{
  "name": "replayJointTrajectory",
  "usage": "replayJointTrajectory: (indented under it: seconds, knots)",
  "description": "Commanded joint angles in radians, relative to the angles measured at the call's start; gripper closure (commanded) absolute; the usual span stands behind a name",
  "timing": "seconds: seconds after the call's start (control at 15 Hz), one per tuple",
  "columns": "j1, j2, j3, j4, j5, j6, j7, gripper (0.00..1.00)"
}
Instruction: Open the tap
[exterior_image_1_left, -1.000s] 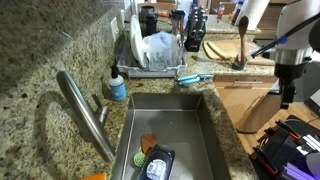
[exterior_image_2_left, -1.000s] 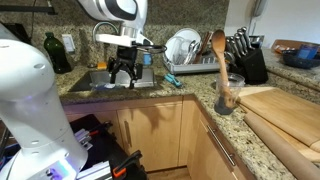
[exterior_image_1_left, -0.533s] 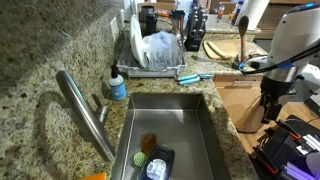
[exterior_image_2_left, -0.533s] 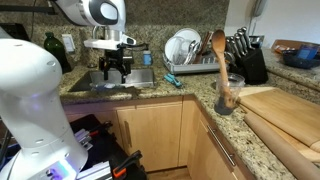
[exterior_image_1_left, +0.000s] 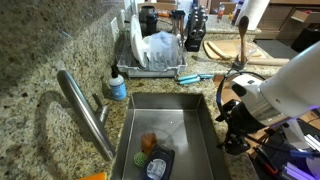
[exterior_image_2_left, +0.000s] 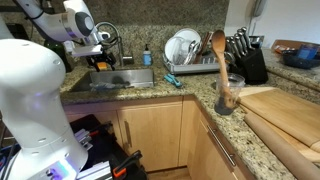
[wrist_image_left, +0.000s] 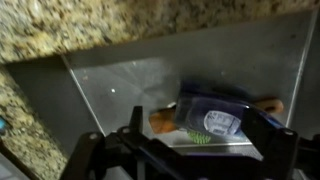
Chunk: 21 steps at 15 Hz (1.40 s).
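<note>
The tap (exterior_image_1_left: 85, 112) stands on the granite worktop (exterior_image_1_left: 40, 60) at the left rim of the sink (exterior_image_1_left: 190, 115), its lever untouched, while the empty end effector (exterior_image_1_left: 230, 136), spread wide, hangs at the right rim, so the opening seems not yet begun.

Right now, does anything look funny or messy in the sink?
Only a little clutter: a dark bottle, an orange thing and a green scrap lie in the sink. Nothing looks spilled or broken.
</note>
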Motion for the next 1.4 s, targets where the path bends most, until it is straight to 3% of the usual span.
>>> replayJointTrajectory:
  seconds: [0.0,0.07,0.27,0.47,0.6,0.87,0.93,1.0,1.2,1.27,1.33]
  knots:
    - [-0.128,0.107,0.056,0.074,-0.230,0.163,0.095,0.00]
    - [-0.071,0.055,0.054,0.045,-0.154,0.103,0.091,0.00]
    - [-0.126,0.086,0.049,0.057,-0.228,0.109,0.099,0.00]
    - [-0.257,0.164,0.071,0.137,-0.457,0.304,0.269,0.00]
    - [-0.301,0.200,0.076,0.226,-0.539,0.380,0.329,0.00]
    - [-0.274,0.438,0.047,0.373,-0.476,0.551,0.282,0.00]
    - [-0.273,0.295,0.050,0.305,-0.485,0.476,0.303,0.00]
    - [-0.192,0.328,-0.006,0.306,-0.312,0.497,0.150,0.00]
    - [-0.191,0.326,-0.006,0.308,-0.312,0.495,0.150,0.00]
    - [-0.186,0.300,-0.021,0.306,-0.271,0.446,0.123,0.00]
    - [-0.202,0.328,-0.035,0.343,-0.382,0.425,0.201,0.00]
